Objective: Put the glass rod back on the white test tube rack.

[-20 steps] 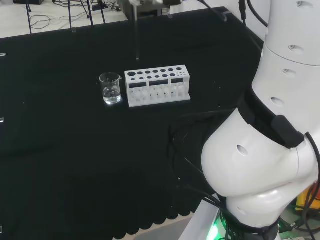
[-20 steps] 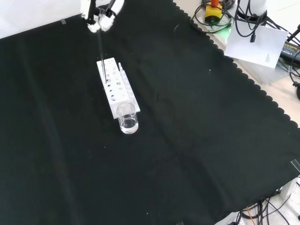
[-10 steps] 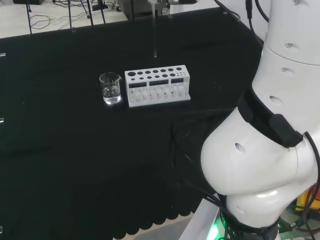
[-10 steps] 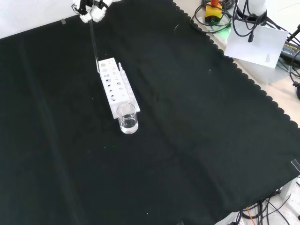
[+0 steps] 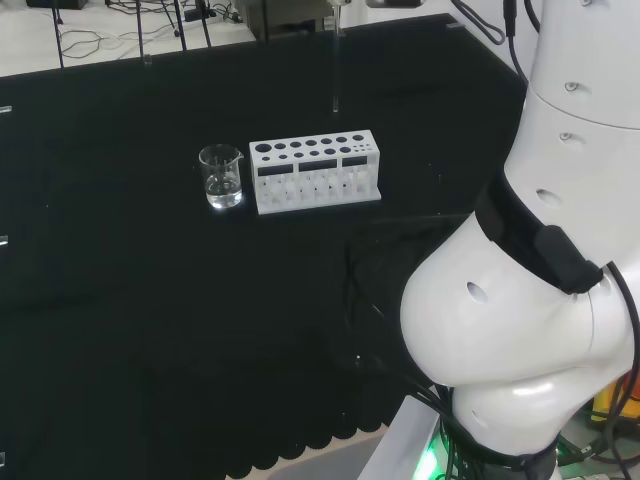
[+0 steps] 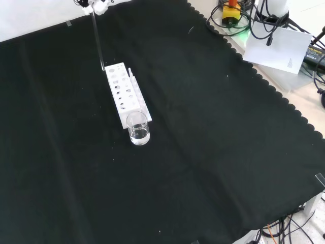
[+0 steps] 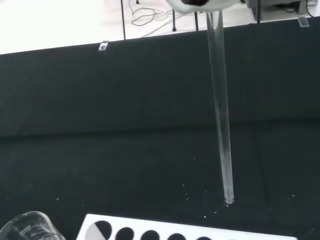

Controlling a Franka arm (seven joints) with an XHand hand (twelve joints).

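The glass rod (image 6: 97,40) hangs nearly upright from the hand (image 6: 97,5) at the front view's top edge, pinched at its upper end. Its lower tip floats in the air just beside the far end of the white test tube rack (image 6: 124,94). In the head view the rod (image 5: 335,60) hangs behind the right part of the rack (image 5: 315,170). The wrist view shows the rod (image 7: 221,120) with its tip over the cloth, a little beyond the rack's (image 7: 175,231) row of holes. A white part of the hand (image 7: 200,4) is blurred above it.
A small glass beaker (image 6: 138,128) with some clear liquid stands against the rack's near end in the front view, to the rack's left in the head view (image 5: 221,177). The arm's white links (image 5: 530,300) stand at the head view's right. Cables and a paper sheet (image 6: 277,48) lie past the cloth's scalloped edge.
The hand has carried the rod to the right in the head view, up and left in the front view, from over the rack's holes to beside its far end.
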